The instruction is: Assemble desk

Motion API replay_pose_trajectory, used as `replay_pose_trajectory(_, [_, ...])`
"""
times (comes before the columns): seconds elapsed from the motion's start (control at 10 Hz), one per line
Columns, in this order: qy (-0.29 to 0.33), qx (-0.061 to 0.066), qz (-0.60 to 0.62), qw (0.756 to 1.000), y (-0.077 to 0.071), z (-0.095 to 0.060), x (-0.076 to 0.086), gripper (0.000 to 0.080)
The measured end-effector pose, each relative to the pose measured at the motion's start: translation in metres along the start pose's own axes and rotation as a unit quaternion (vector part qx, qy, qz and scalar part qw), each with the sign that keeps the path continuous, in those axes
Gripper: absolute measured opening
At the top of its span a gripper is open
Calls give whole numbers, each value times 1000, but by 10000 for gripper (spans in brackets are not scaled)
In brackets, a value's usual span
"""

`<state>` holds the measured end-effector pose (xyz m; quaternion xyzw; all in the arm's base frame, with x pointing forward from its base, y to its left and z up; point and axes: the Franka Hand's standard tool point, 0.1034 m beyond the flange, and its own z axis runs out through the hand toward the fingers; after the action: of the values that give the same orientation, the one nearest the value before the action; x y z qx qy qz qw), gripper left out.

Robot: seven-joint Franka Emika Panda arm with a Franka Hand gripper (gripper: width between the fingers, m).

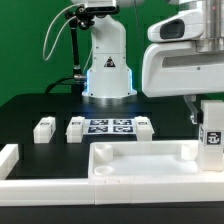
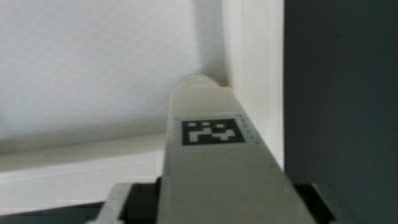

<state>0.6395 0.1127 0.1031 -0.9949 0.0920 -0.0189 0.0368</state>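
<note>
My gripper is shut on a white desk leg with a black-and-white tag. It holds the leg upright over the right end of the desk top, a wide white tray with a raised rim near the front. In the wrist view the leg runs out from between my dark fingers, with its tag facing the camera. The gripper hangs above the desk top's white surface. Three other legs lie behind the top: one, a second and a third.
The marker board lies between two of the loose legs. The robot base stands at the back centre. White border rails run along the front and at the exterior view's left. The table is black.
</note>
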Motion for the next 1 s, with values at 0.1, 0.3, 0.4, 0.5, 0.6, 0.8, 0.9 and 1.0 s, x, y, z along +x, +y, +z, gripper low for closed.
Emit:
replay_pose_trajectory(0.1, [0, 0, 22, 1000, 0, 0, 0, 293])
replay_pose_trajectory(0.3, [-1, -2, 156, 988, 0, 1, -1, 293])
replay_pose_trajectory(0.4, [-6, -1, 277, 961, -2, 2, -3, 293])
replay_pose_trajectory(0.5, [-11, 8, 398, 917, -4, 2, -3, 293])
replay_pose_trajectory(0.6, [-23, 20, 462, 886, -2, 1, 0, 293])
replay_pose_trajectory(0.8, [-26, 17, 532, 846, -7, 0, -2, 293])
replay_pose_trajectory(0.9, [-25, 15, 527, 849, -8, 1, -3, 293])
replay_pose_trajectory(1.0, [-25, 15, 524, 851, -7, 1, -3, 293])
